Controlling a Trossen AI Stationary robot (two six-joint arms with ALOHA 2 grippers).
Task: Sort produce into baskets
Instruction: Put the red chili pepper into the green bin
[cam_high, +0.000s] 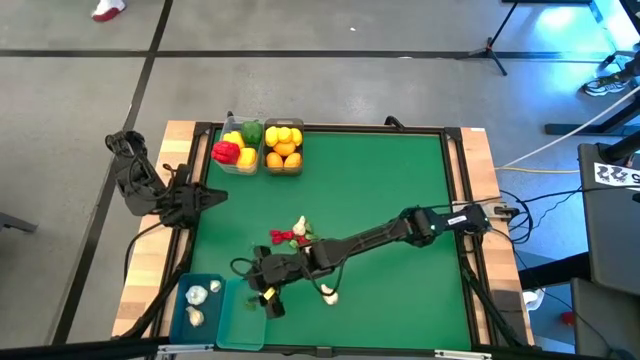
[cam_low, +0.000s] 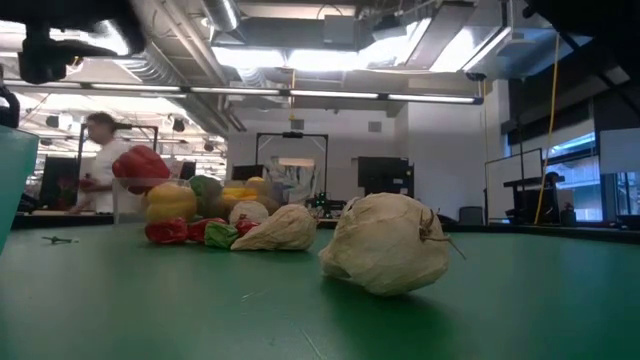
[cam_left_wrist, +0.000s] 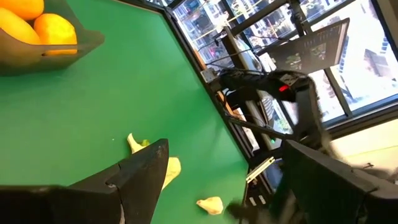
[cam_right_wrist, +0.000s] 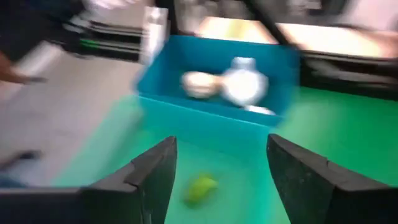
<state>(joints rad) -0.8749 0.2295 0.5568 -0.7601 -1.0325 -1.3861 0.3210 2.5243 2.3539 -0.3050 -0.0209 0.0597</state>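
Green worktop (cam_high: 400, 200): chili drop-off step.
My right pincer (cam_right_wrist: 221, 171) stands wide, green chili (cam_right_wrist: 200, 186) beneath in teal basket (cam_high: 240, 320); next I fetch garlic (cam_high: 329, 294). Left pincer (cam_high: 215, 196) waits wide.

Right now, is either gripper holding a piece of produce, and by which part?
No. The right gripper is open over a teal bin, with a small green chili lying loose below it. The left gripper waits open and empty.
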